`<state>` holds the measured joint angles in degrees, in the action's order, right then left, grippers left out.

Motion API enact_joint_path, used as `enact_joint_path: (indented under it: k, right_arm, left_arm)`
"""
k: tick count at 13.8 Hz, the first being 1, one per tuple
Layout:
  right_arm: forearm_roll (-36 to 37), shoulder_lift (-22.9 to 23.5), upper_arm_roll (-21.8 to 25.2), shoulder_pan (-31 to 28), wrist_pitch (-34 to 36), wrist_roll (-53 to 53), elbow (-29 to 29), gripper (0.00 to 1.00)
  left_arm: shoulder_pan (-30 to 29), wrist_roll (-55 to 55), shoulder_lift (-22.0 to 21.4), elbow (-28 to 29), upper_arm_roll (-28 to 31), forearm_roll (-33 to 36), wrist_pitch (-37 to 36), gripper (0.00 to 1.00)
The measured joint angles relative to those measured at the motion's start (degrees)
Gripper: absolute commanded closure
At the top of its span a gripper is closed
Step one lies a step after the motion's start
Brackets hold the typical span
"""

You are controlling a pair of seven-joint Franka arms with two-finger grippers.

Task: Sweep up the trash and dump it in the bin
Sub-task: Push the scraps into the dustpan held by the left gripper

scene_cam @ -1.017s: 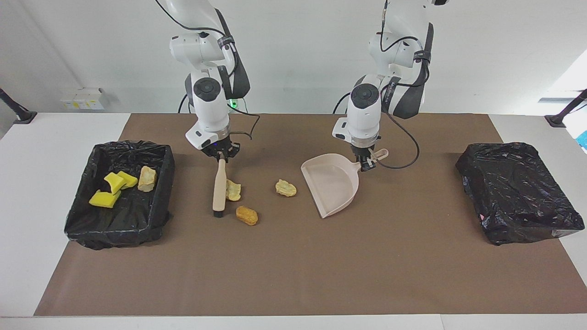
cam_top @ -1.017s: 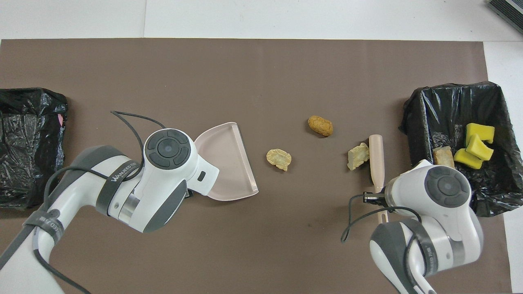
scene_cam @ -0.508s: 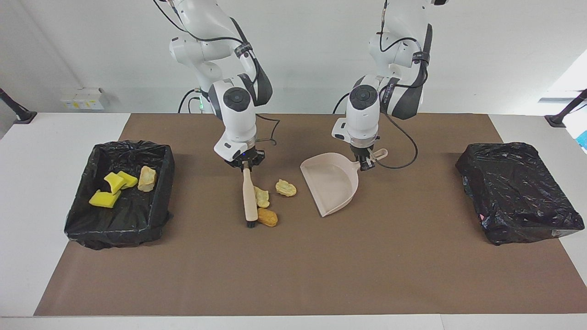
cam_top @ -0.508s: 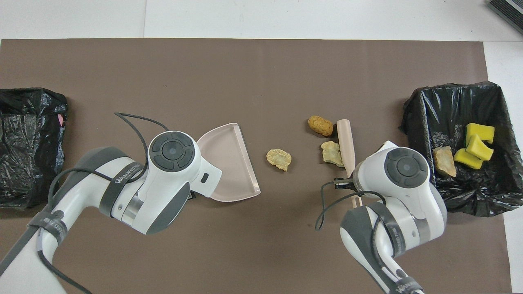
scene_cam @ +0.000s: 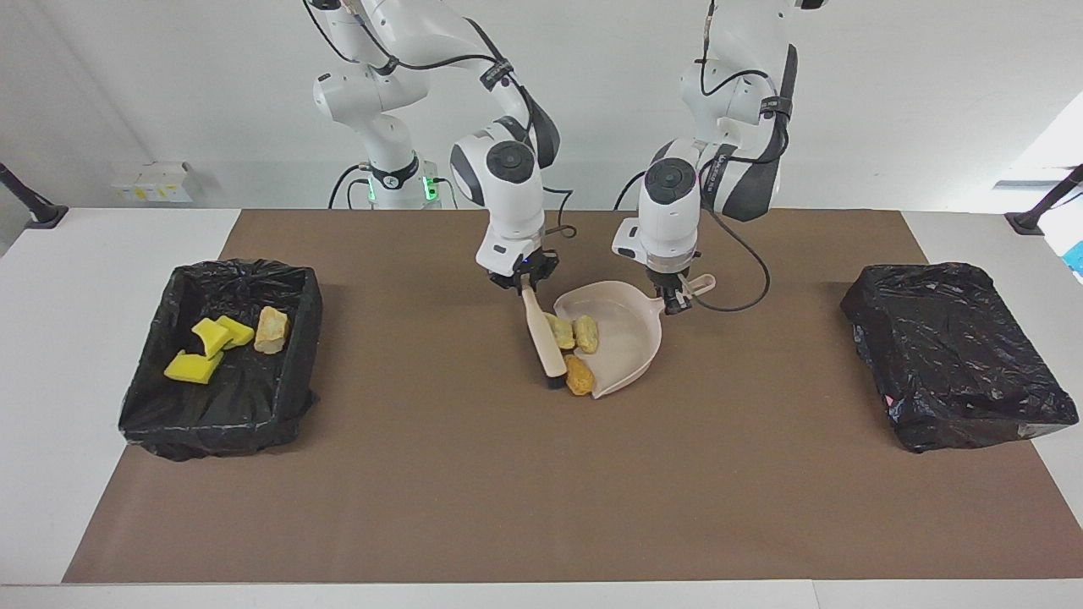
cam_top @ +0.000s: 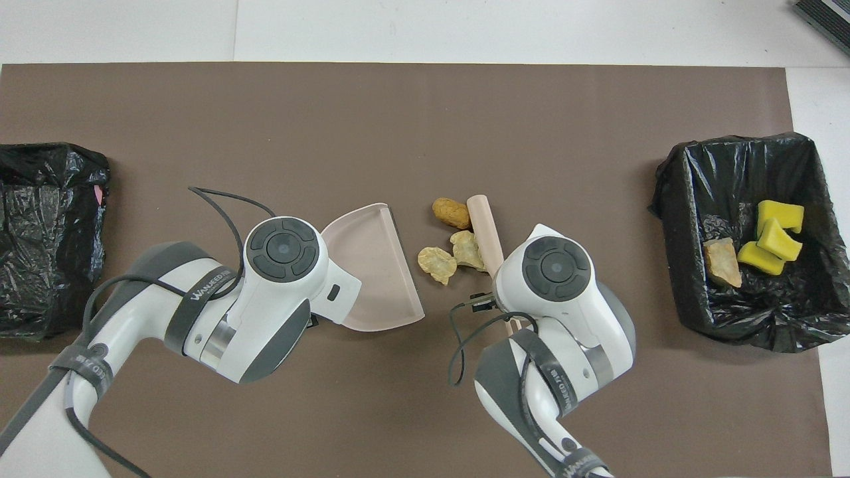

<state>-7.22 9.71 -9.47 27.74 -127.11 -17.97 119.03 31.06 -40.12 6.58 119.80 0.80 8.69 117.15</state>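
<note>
a brown mat [scene_cam: 541, 491] is spread across the middle of both views. in the facing view an open black-lined bin [scene_cam: 152, 397] is seen at mid-left, and a second black-bagged bin [scene_cam: 956, 355] at mid-right, with nothing visible in it. part of the job is judged done — three yellow sponge chunks [scene_cam: 207, 347] and one tan lump [scene_cam: 272, 328] already lie in the open bin. just above centre, the beige dustpan [scene_cam: 630, 338] is gripped at its handle by the left gripper [scene_cam: 674, 302], pressed shut on it, and the beige hand brush [scene_cam: 541, 338] is pinched at its top by the right gripper [scene_cam: 523, 283]. the three remaining bread-like lumps [scene_cam: 574, 347] are gathered between brush and pan mouth — in the overhead view they are seen just short of the pan's edge. still left, by this reading: pushing them fully in, then carrying and tipping the pan into a bin.
</note>
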Motion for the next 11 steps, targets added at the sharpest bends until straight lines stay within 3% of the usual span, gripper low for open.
enact_joint_path:
  k: [3, 6, 11]
  right_arm:
    - [-6.75, 0.95, -0.01, 2.96, -0.05, -1.36, -4.33, 1.0]
    - [-7.35, 1.37, 0.19, 3.15, 1.71, -2.92, -7.07, 1.0]
    - [-7.17, -3.51, 1.02, -1.22, 16.0, -2.92, -8.82, 1.0]
  left_arm:
    - [0.0, 0.0, 0.0, 0.04, 0.0, 0.0, 0.01, 1.0]
    - [0.0, 0.0, -0.02, 0.05, 0.01, 0.0, 0.06, 1.0]
    - [0.0, -0.32, -0.04, 0.04, 0.09, 0.0, 0.13, 1.0]
